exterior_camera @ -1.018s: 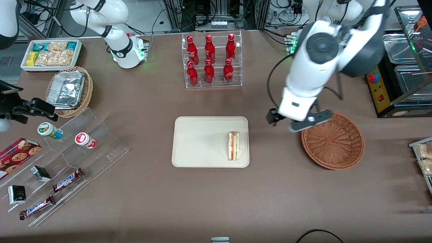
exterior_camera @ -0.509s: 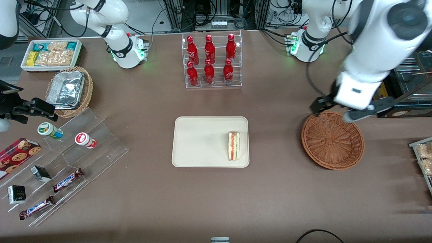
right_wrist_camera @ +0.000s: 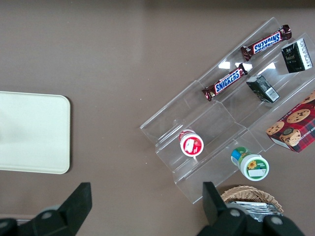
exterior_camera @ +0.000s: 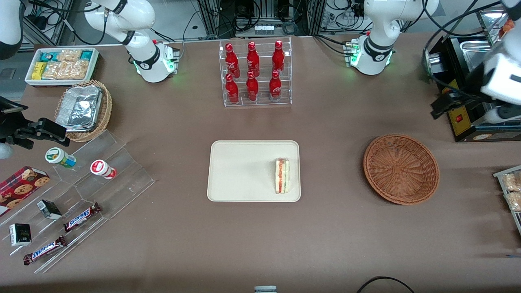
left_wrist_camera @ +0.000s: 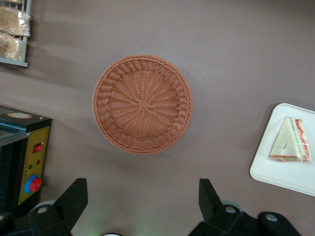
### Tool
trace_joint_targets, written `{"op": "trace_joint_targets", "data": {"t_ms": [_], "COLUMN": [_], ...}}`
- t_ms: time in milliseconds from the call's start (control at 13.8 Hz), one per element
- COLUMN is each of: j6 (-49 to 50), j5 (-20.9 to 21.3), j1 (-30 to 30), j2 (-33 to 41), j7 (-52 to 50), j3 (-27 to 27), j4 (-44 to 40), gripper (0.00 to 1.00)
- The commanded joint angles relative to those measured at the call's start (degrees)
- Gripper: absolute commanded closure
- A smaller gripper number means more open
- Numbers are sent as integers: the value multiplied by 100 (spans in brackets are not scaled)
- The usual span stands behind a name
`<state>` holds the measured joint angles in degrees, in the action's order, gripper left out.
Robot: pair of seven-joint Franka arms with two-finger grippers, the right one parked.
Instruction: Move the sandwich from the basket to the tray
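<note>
The sandwich [exterior_camera: 282, 176] lies on the cream tray [exterior_camera: 240, 171], close to the tray edge that faces the basket; its red, orange and green layers show along the cut side. In the left wrist view the sandwich [left_wrist_camera: 290, 147] rests near the middle of that edge of the tray [left_wrist_camera: 283, 178]. The reddish-brown wicker basket [exterior_camera: 401, 169] holds nothing, which its bare weave [left_wrist_camera: 142, 104] confirms. My gripper [exterior_camera: 468, 109] hangs high at the working arm's end of the table, farther from the front camera than the basket. Seen from the wrist, the gripper [left_wrist_camera: 141, 196] is open with nothing between its fingers.
A black control box [exterior_camera: 458, 110] with a red button [left_wrist_camera: 33, 184] stands by the gripper. A clear rack of red bottles [exterior_camera: 254, 73] is at the back middle. Packaged snacks [exterior_camera: 511, 189] lie near the basket. An acrylic stand [exterior_camera: 81, 195] with candy bars sits toward the parked arm's end.
My gripper has swung from over the basket's rim out toward the working arm's end of the table, by the control box. The sandwich, tray and basket have stayed put.
</note>
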<state>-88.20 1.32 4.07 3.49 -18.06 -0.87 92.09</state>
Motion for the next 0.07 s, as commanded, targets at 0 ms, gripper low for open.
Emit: {"op": "trace_joint_targets", "data": {"t_ms": [0], "j6": [23], "j5": [-158], "j1": [-267], "j2": [126], "j7": [494], "j3": [175], "j4": [20], "gripper": [0]}}
